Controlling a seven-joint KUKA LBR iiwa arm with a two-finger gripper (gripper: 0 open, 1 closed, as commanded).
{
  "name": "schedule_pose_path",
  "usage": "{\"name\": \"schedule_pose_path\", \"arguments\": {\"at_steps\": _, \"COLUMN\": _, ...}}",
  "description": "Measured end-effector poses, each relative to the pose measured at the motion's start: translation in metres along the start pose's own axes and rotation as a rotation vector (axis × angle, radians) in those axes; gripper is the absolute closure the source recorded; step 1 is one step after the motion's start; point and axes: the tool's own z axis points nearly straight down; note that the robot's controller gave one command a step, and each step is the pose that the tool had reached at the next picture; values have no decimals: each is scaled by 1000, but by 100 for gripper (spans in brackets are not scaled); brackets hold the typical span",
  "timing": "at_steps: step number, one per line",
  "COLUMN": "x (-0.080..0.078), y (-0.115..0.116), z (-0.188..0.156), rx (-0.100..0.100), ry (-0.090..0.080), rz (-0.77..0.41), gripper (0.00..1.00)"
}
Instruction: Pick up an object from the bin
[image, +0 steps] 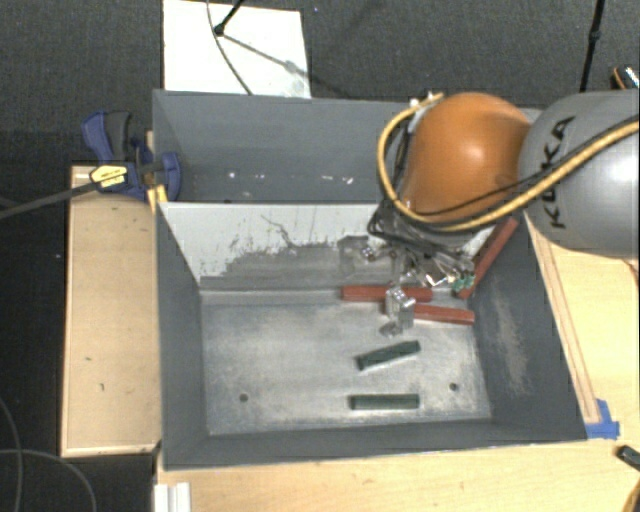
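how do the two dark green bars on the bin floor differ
The upper dark green flat bar lies askew, its right end turned toward the back; the lower dark green flat bar lies straight across. The upper one sits by the gripper; the lower one is farther from it, toward the front. Both are slim, alike in length, and lie loose on the bin floor.

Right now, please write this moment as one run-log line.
gripper | over red-brown stick | bin back, just right of centre | dark green bar just in front
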Motion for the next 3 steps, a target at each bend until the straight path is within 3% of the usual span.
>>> {"name": "schedule_pose_path", "arguments": {"at_steps": 1, "x": 54, "y": -32, "z": 126, "rx": -9, "ry": 15, "rz": -478, "gripper": 0}}
{"name": "schedule_pose_path", "arguments": {"at_steps": 2, "x": 53, "y": -32, "z": 124, "rx": -7, "ry": 12, "rz": -472, "gripper": 100}}
{"name": "schedule_pose_path", "arguments": {"at_steps": 3, "x": 55, "y": -7, "z": -38, "rx": -1, "ry": 4, "rz": -491, "gripper": 100}}
